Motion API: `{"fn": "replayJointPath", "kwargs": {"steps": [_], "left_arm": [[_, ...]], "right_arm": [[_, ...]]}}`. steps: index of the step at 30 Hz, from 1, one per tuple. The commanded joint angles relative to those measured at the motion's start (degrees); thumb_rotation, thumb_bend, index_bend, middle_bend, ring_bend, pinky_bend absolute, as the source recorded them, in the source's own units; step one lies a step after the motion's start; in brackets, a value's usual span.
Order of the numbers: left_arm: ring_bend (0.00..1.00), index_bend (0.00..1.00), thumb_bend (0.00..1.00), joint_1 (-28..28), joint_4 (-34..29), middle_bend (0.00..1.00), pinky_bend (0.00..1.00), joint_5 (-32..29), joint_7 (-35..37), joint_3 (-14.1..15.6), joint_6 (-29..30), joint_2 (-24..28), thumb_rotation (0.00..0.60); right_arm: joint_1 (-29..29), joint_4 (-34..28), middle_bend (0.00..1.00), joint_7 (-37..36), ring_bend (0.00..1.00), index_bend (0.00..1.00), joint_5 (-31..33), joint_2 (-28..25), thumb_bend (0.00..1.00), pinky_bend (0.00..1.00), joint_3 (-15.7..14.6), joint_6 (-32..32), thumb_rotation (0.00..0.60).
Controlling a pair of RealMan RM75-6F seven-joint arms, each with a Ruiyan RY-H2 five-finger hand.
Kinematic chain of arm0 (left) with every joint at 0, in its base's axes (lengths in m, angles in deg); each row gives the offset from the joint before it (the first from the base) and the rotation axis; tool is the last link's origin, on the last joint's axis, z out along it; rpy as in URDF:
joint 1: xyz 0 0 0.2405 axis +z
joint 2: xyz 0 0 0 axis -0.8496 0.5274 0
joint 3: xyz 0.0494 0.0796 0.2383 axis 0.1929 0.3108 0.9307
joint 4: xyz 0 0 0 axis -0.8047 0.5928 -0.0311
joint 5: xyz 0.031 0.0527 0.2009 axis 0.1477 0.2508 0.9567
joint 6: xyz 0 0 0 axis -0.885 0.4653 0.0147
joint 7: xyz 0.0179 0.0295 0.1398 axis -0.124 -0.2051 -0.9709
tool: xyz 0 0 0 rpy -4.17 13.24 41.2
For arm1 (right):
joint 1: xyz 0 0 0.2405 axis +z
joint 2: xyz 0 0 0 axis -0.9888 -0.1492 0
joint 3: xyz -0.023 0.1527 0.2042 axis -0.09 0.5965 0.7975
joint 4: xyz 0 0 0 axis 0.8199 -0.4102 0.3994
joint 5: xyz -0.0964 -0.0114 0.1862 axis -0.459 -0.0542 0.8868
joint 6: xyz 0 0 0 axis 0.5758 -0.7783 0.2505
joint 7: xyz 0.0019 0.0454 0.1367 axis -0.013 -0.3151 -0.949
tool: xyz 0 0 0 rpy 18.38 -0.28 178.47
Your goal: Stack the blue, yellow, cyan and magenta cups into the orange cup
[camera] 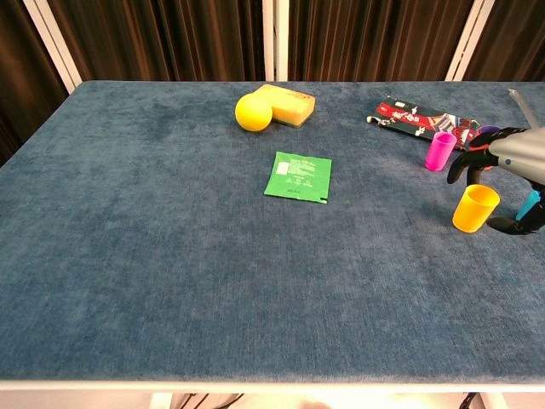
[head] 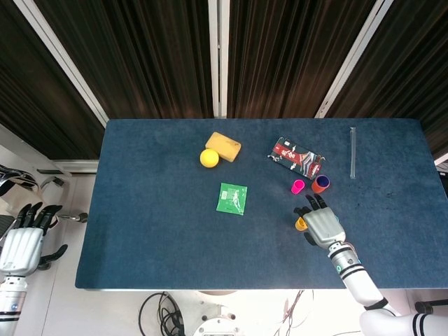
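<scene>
Fingers (camera: 473, 161) of right hand (head: 323, 225) spread open over smooth yellow cup (camera: 474, 208); left hand (head: 22, 241) open.

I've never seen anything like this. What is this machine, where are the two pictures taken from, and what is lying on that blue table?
It is a robot with two arms, each ending in a mechanical hand. One camera looks down from its head, the other looks forward from its chest.

The right hand hovers over the small yellow plastic cup, fingers spread around it; whether it grips is unclear. The left hand rests open beside the blue-carpeted table, holding nothing.

Nearby stand a magenta cup, an orange cup and a cyan cup, mostly hidden by the hand. Also on the table: a yellow ball, a yellow sponge, a green flat packet, a red and black wrapper and a thin clear rod.
</scene>
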Motion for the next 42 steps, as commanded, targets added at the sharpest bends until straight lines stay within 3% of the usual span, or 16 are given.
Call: {"fn": "replayJointPath", "kwargs": {"steps": [1,19,29,35,42], "left_arm": [[0.03,0.15,0.19,0.0,0.1,0.14,0.00,0.1,0.2,0.0,0.1,0.0,0.600],[0.03,0.15,0.19,0.4,0.7,0.14,0.00,0.2,0.9,0.2,0.4,-0.1,0.600],[0.03,0.15,0.19,0.3,0.6,0.14,0.00,0.4,0.8,0.1,0.3,-0.2,0.600],[0.03,0.15,0.19,0.2,0.6,0.14,0.00,0.4,0.7,0.1,0.2,-0.2,0.600],[0.03,0.15,0.19,0.0,0.8,0.14,0.00,0.1,0.6,0.1,-0.4,-0.5,0.600]], "right_arm": [[0.0,0.1,0.35,0.3,0.00,0.29,0.1,0.3,0.29,0.00,0.1,0.2,0.600],[-0.7,-0.2,0.41,0.6,0.05,0.44,0.0,0.9,0.33,0.00,1.1,2.2,0.600],[-1.5,-4.9,0.43,-6.6,0.05,0.44,-1.4,-5.3,0.33,0.00,7.1,6.6,0.600],[-0.1,-0.6,0.43,-8.4,0.06,0.44,3.0,-6.1,0.33,0.00,10.6,5.1,0.600],[2.1,8.3,0.43,-8.1,0.06,0.44,7.6,-1.4,0.33,0.00,12.5,3.2,0.600]]}}
